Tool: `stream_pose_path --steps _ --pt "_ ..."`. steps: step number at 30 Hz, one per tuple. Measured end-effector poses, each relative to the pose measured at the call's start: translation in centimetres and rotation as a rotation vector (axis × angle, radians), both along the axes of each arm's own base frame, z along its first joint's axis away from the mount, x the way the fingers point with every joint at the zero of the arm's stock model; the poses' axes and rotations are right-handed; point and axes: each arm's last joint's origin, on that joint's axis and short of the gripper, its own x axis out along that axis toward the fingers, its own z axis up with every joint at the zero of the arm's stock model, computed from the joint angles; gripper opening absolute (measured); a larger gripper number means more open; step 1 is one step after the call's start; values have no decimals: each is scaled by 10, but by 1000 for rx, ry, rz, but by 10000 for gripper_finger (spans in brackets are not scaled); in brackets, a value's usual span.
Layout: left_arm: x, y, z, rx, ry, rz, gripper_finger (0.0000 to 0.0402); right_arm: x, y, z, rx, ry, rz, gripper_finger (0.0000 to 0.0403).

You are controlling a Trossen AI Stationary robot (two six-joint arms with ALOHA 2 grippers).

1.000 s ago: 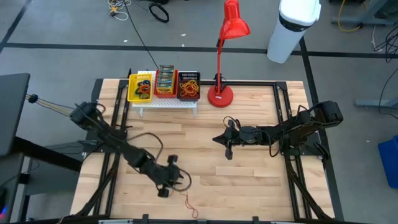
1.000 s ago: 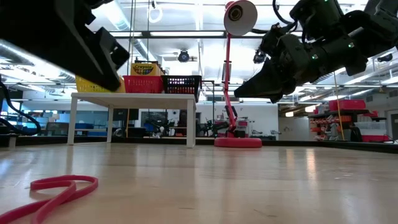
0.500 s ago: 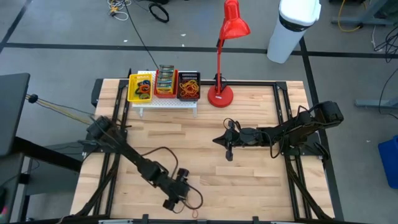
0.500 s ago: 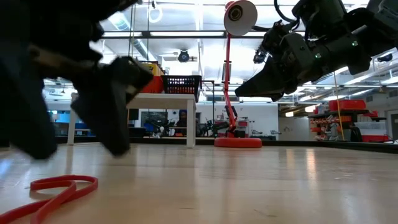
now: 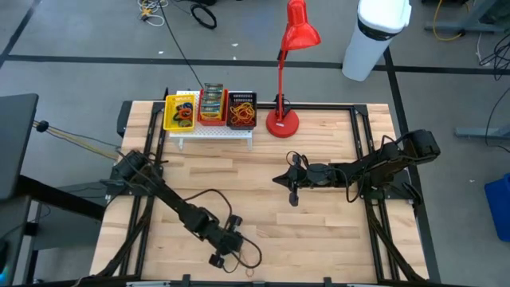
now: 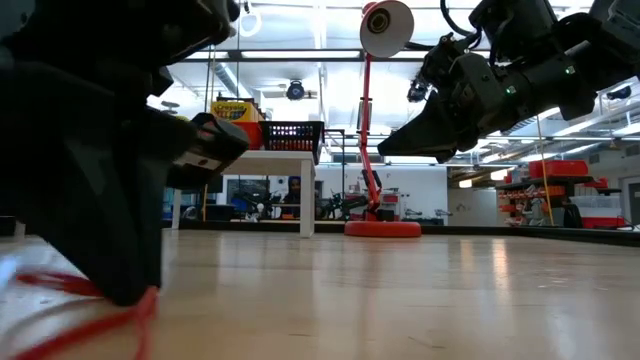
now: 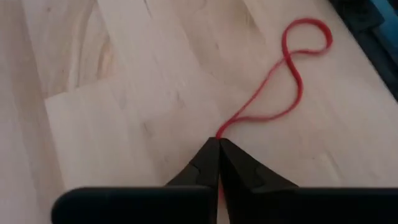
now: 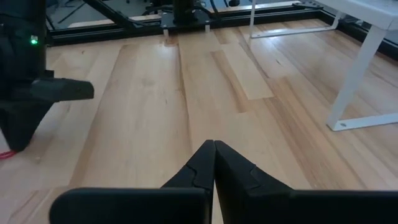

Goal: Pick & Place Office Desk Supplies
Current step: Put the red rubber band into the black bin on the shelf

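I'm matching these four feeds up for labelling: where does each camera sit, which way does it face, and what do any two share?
High view: overhead, looking down at a slant on the light wooden table; both dark arms show.
Low view: at tabletop height, facing the tall red desk lamp; left gripper looms close.
Left wrist view: on the left arm, looking down at the thin red rubber-band loop, pinched by its shut fingers.
Right wrist view: on the right arm, facing across the table; shut right gripper shows.
Shared: low and left wrist views both show the red band.
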Motion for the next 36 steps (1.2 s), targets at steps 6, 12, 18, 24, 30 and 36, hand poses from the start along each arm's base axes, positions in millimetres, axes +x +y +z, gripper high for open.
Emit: stream_pose_path --steps 6,12,18,24,30,36 --pt "-5 24 44 53 -43 93 5 0 0 0 0 0 0 17" --pt "-18 71 125 112 -246 296 4 0 0 0 0 3 0 17" --pt "-36 135 195 95 -484 529 4 0 0 0 0 4 0 17" --pt "-49 219 227 158 -588 770 4 0 0 0 0 -2 0 17" --pt "-44 295 237 174 -563 893 3 0 0 0 -2 -2 -1 17" --pt "-28 346 247 210 -485 970 3 0 0 0 -5 -2 0 17"
